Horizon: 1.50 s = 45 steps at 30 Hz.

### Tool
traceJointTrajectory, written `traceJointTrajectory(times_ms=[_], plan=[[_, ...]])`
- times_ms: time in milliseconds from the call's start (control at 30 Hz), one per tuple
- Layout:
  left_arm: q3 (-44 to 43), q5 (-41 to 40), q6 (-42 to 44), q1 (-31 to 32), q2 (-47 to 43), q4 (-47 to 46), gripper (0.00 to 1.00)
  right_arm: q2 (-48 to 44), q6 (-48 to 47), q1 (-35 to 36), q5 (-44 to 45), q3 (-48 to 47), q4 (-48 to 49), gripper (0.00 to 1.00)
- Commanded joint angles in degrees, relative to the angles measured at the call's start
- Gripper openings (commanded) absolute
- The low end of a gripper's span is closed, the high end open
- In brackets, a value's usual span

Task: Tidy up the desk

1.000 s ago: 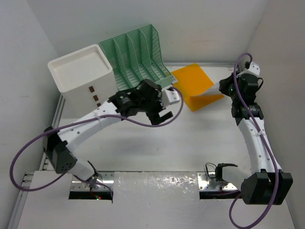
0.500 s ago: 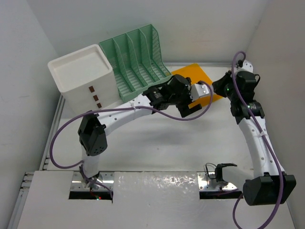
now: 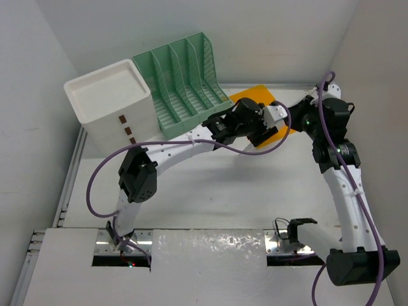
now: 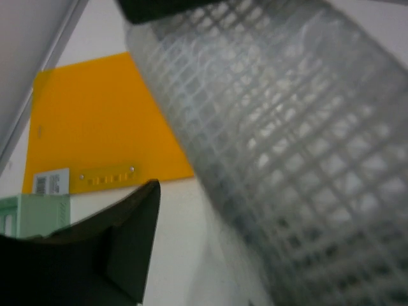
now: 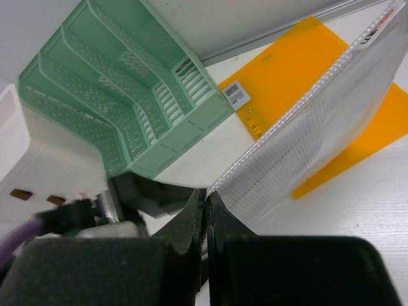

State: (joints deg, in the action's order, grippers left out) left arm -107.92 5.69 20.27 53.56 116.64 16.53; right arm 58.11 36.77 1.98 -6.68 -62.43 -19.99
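A large flat matte white desk [image 3: 210,185], edged with silver metal rails, is seen from above. A mint-green perforated plastic file organiser [image 3: 185,76] with four upright slots stands at the far side of the desk and serves as the landmark here. A white square plastic drawer box [image 3: 108,95] is set directly against the organiser's left side. A flat orange plastic folder [image 3: 252,99] lies on the desk just beside the organiser's right end, and a small white barcode label [image 5: 233,94] is seen on the folder's corner nearest the organiser.

Both arms are stretched towards the spot just right of the organiser, over the orange folder. The left gripper [image 3: 266,127] is reached across in front of the organiser and is held above the folder's near edge. In the left wrist view only one black finger [image 4: 121,248] is shown, set well off to the side; the jaws are judged to be spread apart, though the second finger is hidden. A translucent white grid-patterned plastic pouch [image 4: 287,159] fills that view close to the camera, with the orange folder [image 4: 95,121] behind it.

The right gripper [image 3: 298,118] is placed a little further right of the organiser than the left one. In the right wrist view its fingers [image 5: 205,207] are pressed together on the lower corner of the pouch [image 5: 319,127], which is held tilted above the orange folder [image 5: 293,70], on the side away from the organiser [image 5: 127,95].
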Motion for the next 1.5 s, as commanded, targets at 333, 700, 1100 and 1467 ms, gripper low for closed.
traceJointTrajectory(times_ms=[333, 700, 1100, 1467], plan=[[1.7, 12.3, -3.6, -8.5, -11.2, 9.9, 0.00, 4.3, -22.4, -0.9, -7.1, -12.8, -12.3, 0.83], [1.2, 20.9, 3.7, -16.4, -30.7, 23.7, 0.00, -1.9, -32.5, -3.7, -23.8, -13.5, -11.4, 0.99], [-5.6, 20.6, 8.1, -17.0, -40.9, 37.3, 0.00, -1.9, -26.8, -3.6, -58.7, 1.5, 25.5, 0.99], [-3.6, 29.5, 7.6, -17.1, -40.4, 35.1, 0.00, 0.6, -16.5, 0.7, -60.9, 4.3, 42.0, 0.98]])
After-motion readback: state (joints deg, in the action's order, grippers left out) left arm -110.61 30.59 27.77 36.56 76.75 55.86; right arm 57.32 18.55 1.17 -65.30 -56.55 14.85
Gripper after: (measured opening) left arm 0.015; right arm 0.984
